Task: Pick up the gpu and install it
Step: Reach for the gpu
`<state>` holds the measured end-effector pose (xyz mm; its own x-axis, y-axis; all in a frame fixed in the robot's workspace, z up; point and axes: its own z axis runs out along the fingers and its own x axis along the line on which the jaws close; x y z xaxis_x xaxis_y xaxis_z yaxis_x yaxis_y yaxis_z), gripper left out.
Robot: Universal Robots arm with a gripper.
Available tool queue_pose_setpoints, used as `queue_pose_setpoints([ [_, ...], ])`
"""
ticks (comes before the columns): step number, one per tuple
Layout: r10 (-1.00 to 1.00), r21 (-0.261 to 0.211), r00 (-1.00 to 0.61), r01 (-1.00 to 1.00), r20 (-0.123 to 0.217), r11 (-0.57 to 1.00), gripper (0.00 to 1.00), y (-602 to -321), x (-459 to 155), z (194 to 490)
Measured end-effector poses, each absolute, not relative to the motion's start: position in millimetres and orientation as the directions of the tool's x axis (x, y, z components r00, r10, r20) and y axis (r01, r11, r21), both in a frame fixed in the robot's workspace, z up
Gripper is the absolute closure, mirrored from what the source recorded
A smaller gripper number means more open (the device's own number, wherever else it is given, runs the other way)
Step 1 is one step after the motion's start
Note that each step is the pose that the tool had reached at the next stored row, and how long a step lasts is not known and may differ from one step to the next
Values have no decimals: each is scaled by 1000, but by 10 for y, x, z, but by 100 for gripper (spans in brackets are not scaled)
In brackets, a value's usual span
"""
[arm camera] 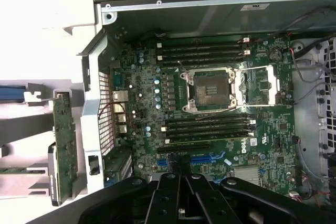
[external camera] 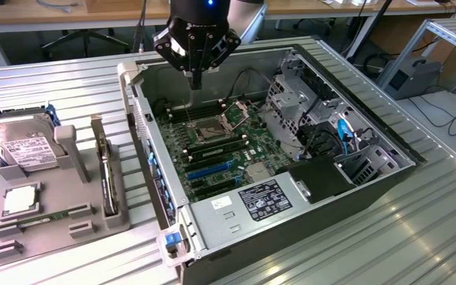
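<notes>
**A:** Which step is in hand?

**B:** The pickup, and by my judgement it is not yet begun. The gpu stands on edge in the grey holder, near and to the exterior view's left, just beside the hard drive. Nothing touches it. The wrist view catches it edge-on, outside the case wall.

**A:** And the gripper?

**B:** The gripper hangs farther off, over the far end of the open case, above the motherboard. Its fingers are pressed together on nothing, well apart from the card.

**A:** What does a grasp call for?

**B:** I'd say parted fingers first, then a crossing over the case's left wall to the card's upper edge.

**A:** Any tight spots?

**B:** The holder's tall post stands close beside the card, so the way in is from above, where it is open. Inside the case, the blue slots lie between the perforated left wall and the drive cages on the right. There is room over the board, and loose cables toward the right.
</notes>
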<state>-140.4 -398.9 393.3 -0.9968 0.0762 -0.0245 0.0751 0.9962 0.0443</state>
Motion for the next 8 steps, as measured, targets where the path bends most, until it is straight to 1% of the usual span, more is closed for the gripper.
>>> queue_pose_setpoints([
  [8, 76, 44, -997, 75, -24, 996, 89, -3989, -1420, 3933],
])
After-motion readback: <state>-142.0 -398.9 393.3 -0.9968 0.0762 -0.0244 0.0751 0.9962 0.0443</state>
